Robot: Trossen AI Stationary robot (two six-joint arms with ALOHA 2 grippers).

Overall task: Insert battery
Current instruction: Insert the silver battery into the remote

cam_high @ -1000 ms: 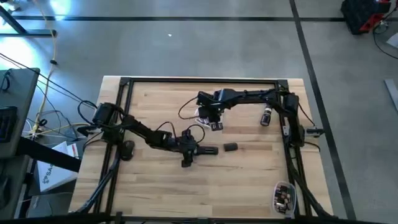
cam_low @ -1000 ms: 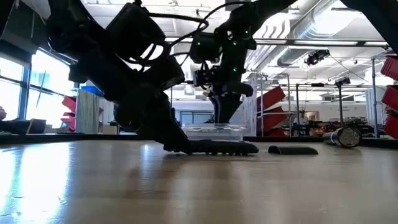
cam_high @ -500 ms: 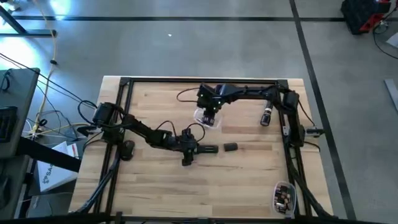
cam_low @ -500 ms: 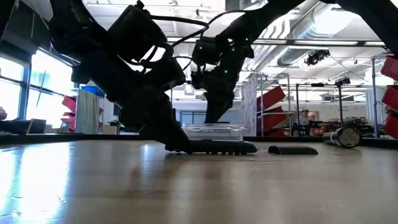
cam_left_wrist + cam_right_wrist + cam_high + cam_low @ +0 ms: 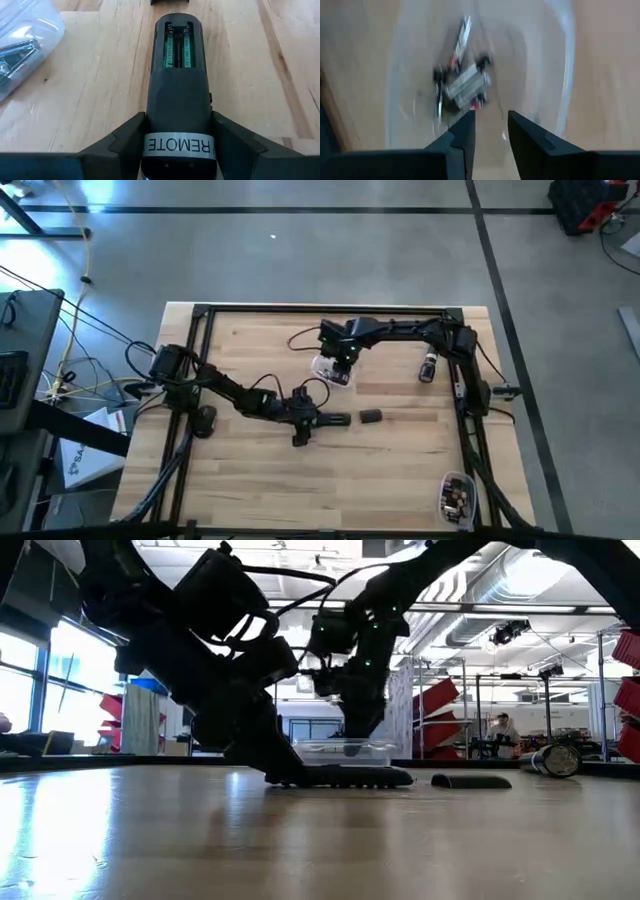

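Now lower than half a second ago: right gripper (image 5: 491,131), fingers slightly spread, above batteries (image 5: 465,87) in clear tub (image 5: 331,370). At seven o'clock from tub, unmoved, left gripper (image 5: 178,142) pinching remote (image 5: 179,90) on bench (image 5: 400,470).

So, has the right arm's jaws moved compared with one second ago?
Yes. In the high view the right gripper has lowered slightly, and still hangs over the clear container.
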